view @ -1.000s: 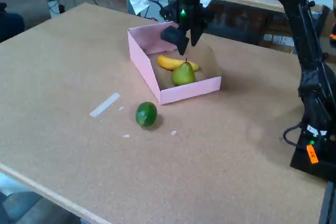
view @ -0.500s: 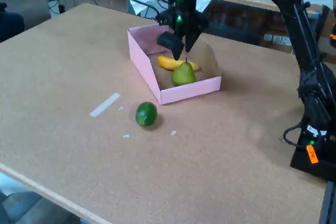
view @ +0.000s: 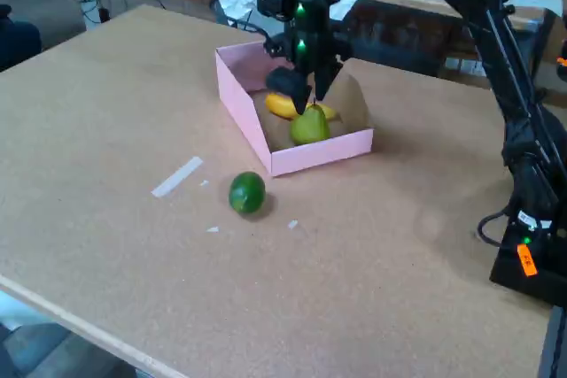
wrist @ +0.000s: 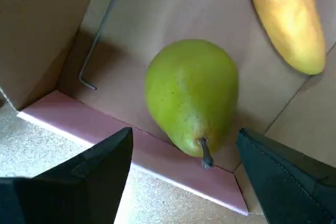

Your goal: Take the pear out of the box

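The yellow-green pear [wrist: 191, 95] [view: 309, 127] lies inside the pink box [view: 236, 95] against its near wall [wrist: 147, 150], its dark stem pointing up. My gripper [wrist: 184, 174] [view: 306, 95] hangs open just above the pear, one black finger [wrist: 89, 182] on each side of the stem end in the wrist view. Nothing is held between the fingers. In the fixed view the gripper covers part of the box's inside.
A yellow banana [wrist: 289, 19] [view: 282, 105] lies in the box behind the pear. A thin metal hex key [wrist: 97, 35] rests on the box floor. A dark green lime [view: 247, 192] and a white strip [view: 176, 176] sit on the cork table in front of the box.
The gripper has come down and slightly left, from above the box's far side to just over the pear. The fruit and the box have not moved.
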Available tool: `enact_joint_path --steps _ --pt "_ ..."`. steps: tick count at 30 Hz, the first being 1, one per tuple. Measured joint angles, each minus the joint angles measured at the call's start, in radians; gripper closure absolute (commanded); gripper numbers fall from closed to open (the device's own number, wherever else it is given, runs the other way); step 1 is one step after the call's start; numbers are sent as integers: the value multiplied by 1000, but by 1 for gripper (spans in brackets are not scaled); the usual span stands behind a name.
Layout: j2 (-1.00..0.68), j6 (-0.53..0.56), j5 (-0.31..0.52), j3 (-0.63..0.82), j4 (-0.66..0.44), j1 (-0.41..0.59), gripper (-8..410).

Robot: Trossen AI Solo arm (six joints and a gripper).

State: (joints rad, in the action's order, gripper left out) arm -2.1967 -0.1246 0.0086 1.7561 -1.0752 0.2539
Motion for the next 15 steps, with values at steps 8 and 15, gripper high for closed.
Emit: enact_joint_path --steps 8,15 --pt "-2 10 0 -15 11 1 130" --pt "-2 15 0 -15 10 3 130"
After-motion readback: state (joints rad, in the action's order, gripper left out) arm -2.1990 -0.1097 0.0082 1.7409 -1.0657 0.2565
